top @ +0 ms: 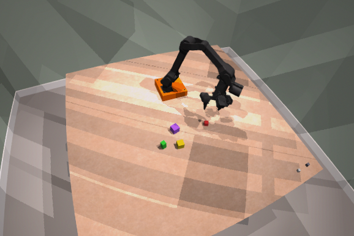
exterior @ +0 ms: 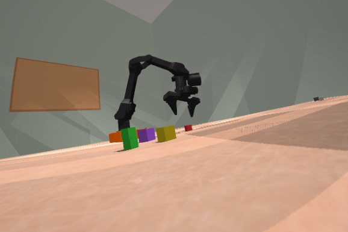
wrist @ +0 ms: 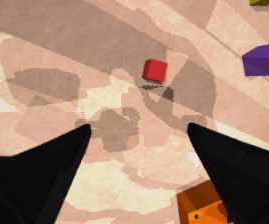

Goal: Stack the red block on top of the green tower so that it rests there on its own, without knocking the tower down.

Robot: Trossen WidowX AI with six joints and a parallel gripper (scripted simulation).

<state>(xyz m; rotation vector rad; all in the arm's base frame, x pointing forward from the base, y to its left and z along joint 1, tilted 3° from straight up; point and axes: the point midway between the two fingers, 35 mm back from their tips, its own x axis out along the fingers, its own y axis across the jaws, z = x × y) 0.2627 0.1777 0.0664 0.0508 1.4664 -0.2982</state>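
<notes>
The small red block (top: 206,123) (exterior: 188,128) (wrist: 155,70) lies on the table. The green tower (top: 163,144) (exterior: 129,138) stands upright, taller than wide, with nothing on top; it is not in the wrist view. My gripper (top: 212,108) (exterior: 183,116) (wrist: 139,127) is open and empty, fingers pointing down, above the table. In the wrist view the red block lies beyond the fingertips, slightly right of the middle between them, and the fingers do not touch it.
A purple block (top: 174,129) (exterior: 146,135) (wrist: 258,62) and a yellow block (top: 180,144) (exterior: 166,134) (wrist: 261,2) stand near the green tower. The orange base (top: 174,95) (wrist: 197,200) holds the arm. Two tiny blocks, dark (top: 307,164) and light (top: 298,170), lie near the table's far right corner.
</notes>
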